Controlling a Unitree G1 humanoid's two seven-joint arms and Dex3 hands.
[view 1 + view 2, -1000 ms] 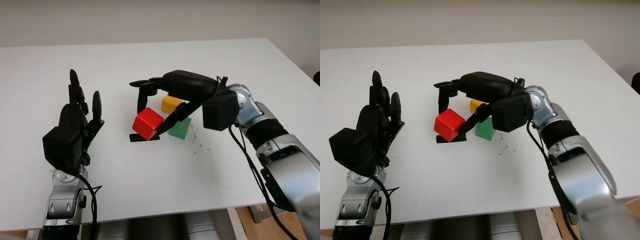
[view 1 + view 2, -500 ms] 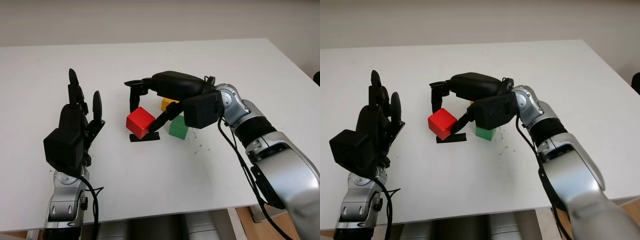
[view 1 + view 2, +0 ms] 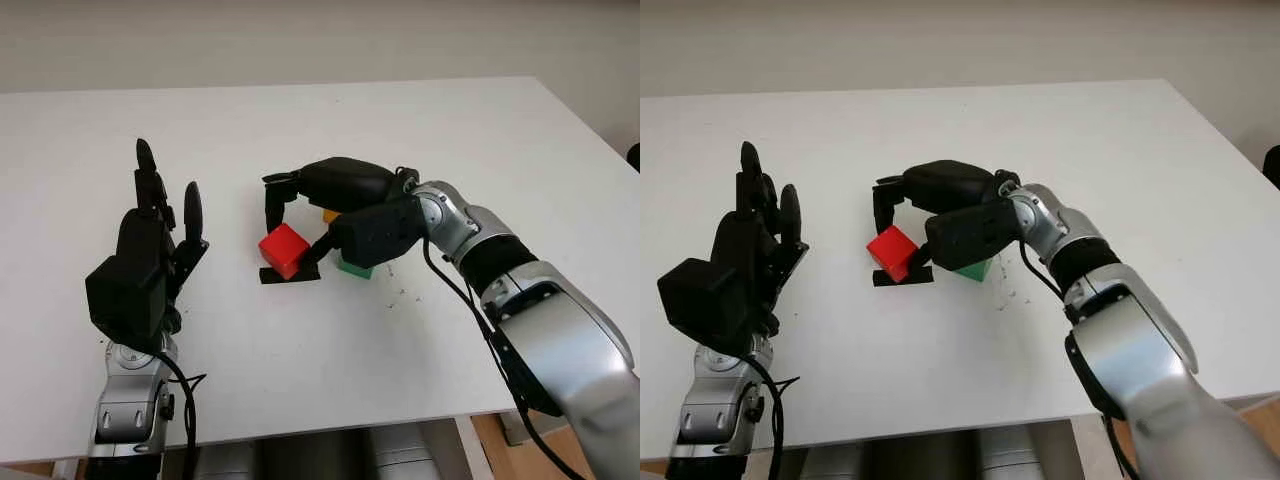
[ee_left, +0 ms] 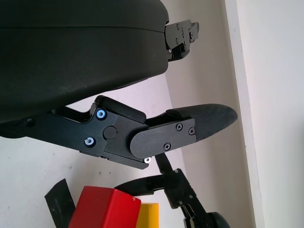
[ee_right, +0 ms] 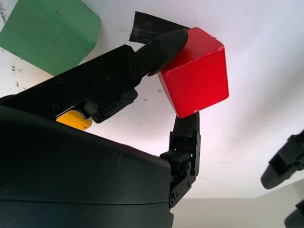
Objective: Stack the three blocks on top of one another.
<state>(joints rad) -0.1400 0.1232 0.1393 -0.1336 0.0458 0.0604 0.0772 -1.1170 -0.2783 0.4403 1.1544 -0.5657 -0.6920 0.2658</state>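
Observation:
My right hand [image 3: 291,240] is shut on the red block [image 3: 283,249], thumb on one side and fingers [image 5: 185,137] on the other. The block is tilted, just over a black tape mark [image 3: 291,275] in the middle of the table; whether it touches the table I cannot tell. The green block [image 3: 971,270] sits on the table right of it, partly under my palm. Behind, a sliver of the yellow block [image 3: 329,215] shows under the hand. In the right wrist view I see red [image 5: 194,71], green [image 5: 47,33] and yellow [image 5: 73,119]. My left hand [image 3: 150,250] is open, raised at the table's left.
The white table [image 3: 450,130] has bare room all round the blocks. Its front edge runs close below my arms, and its right edge slopes off at the far right. Faint scuff marks [image 3: 398,292] lie right of the green block.
My right hand has come down with the red block, from higher above the tape mark to just over it. It now covers more of the yellow and green blocks. The left hand has stayed put.

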